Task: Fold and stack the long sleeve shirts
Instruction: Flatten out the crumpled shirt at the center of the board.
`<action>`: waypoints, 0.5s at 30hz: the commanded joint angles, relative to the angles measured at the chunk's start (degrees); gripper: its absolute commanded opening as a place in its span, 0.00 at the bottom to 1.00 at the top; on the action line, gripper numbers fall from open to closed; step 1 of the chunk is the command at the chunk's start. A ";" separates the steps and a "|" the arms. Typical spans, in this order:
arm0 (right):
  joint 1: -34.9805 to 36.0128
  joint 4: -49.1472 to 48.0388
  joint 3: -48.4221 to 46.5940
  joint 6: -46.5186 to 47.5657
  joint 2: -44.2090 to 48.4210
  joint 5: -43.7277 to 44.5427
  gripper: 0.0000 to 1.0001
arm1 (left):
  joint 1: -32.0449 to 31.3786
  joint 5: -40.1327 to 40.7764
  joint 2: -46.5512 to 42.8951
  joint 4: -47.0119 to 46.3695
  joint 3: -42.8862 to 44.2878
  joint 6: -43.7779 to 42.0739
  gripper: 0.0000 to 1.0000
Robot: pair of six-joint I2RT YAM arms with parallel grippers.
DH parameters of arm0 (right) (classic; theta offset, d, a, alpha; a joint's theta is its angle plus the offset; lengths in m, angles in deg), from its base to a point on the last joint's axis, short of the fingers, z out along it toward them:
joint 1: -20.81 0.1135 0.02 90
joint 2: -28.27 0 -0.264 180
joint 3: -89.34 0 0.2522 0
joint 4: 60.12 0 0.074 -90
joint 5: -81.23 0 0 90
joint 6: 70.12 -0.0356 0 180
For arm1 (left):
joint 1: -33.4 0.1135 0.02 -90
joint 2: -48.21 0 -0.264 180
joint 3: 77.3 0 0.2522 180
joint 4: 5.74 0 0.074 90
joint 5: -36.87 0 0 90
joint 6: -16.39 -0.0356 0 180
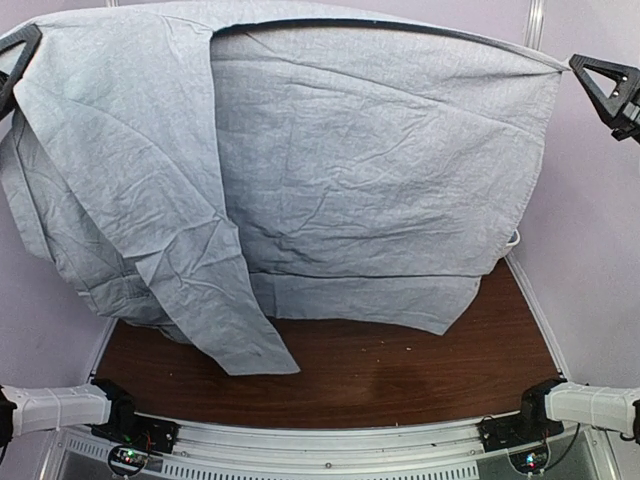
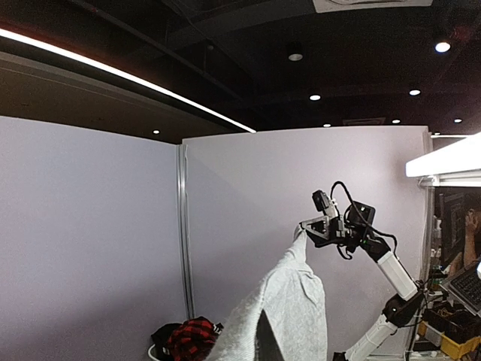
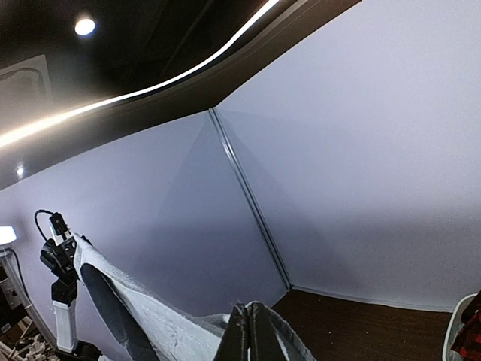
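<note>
A light-grey long sleeve shirt [image 1: 350, 170] hangs spread wide in the air above the brown table [image 1: 400, 370]. My left gripper [image 1: 28, 40] is shut on its upper left edge and my right gripper [image 1: 580, 65] is shut on its upper right corner. A sleeve or side panel [image 1: 190, 260] droops down at the left, its tip over the table. In the right wrist view my shut fingers [image 3: 242, 331] pinch the cloth [image 3: 150, 316], with the left arm [image 3: 58, 259] opposite. In the left wrist view the shirt [image 2: 289, 301] runs up to the right gripper [image 2: 312, 229].
A white basket rim [image 1: 515, 238] peeks out behind the shirt at the right table edge. A red plaid garment [image 2: 189, 337] lies in it. Purple partition walls [image 1: 600, 220] enclose the table on three sides. The arm bases [image 1: 120, 420] sit at the near edge.
</note>
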 commanded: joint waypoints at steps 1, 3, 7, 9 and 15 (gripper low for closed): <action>-0.23 1.18 -1.09 -3.49 1.76 -1.12 0.00 | 0.39 -0.34 -2.43 -2.25 1.16 3.85 0.00; -0.22 2.26 -0.91 -3.32 2.06 -0.45 0.00 | 0.42 -0.08 -2.51 -2.25 0.72 4.31 0.00; -0.23 4.34 -0.06 -2.07 1.83 1.33 0.00 | 0.37 0.01 -0.82 -2.22 0.86 3.66 0.00; -0.21 5.72 0.51 -0.94 1.41 3.88 0.00 | 0.41 1.35 0.26 -2.23 0.69 2.65 0.00; -0.22 7.39 9.33 2.55 -0.35 13.78 0.00 | 0.40 13.95 4.20 0.77 -6.97 -2.47 0.00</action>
